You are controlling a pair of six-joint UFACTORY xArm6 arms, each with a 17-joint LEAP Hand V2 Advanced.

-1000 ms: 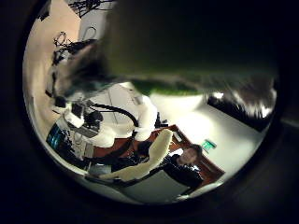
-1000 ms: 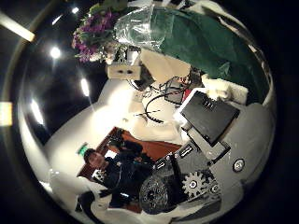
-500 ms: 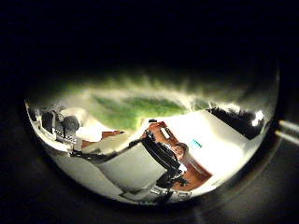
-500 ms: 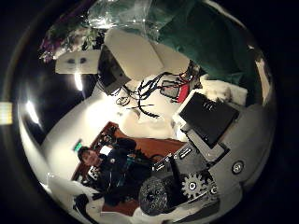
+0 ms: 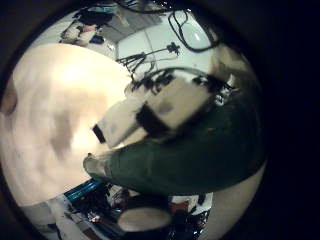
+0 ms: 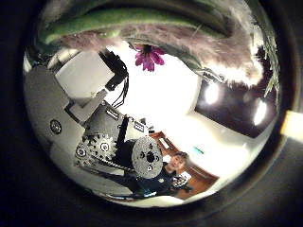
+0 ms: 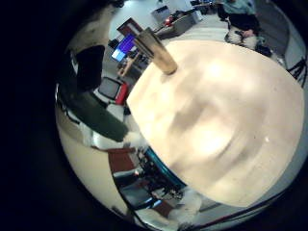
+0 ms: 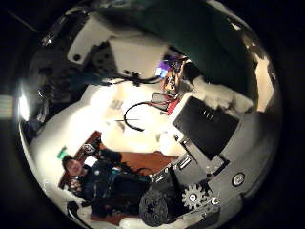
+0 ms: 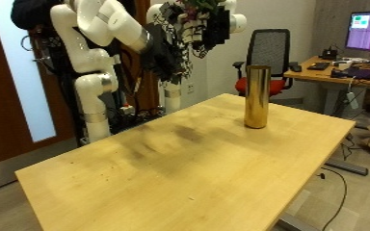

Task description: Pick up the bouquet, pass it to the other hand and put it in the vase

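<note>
Outside view: one light wooden table (image 9: 198, 164) carries one tall gold vase (image 9: 255, 96), which stands upright near the table's far end with nothing in it. Both arms reach in well above the tabletop, and their two hands meet in a single dark cluster high over the table's back edge. The one bouquet (image 9: 196, 19) is up there with them, clear of the table and well apart from the vase. In that cluster I cannot tell which hand is which. The left thumb side palm view has the bouquet's green stems and pale fuzzy sprays filling the space right at the palm. One pink flower head (image 6: 147, 59) hangs out of them, and the geared body of the right hand (image 6: 114, 151) sits beside it. The left little finger side palm view shows the dark green wrap (image 5: 190, 150) close across the palm, with the white and black right hand (image 5: 160, 105) touching it on the far side. The right thumb side palm view shows the same wrap just beyond the left hand. The left hand grips the bouquet; whether the right hand does too cannot be told. The right little finger side palm view looks down on the table and the single vase.
</note>
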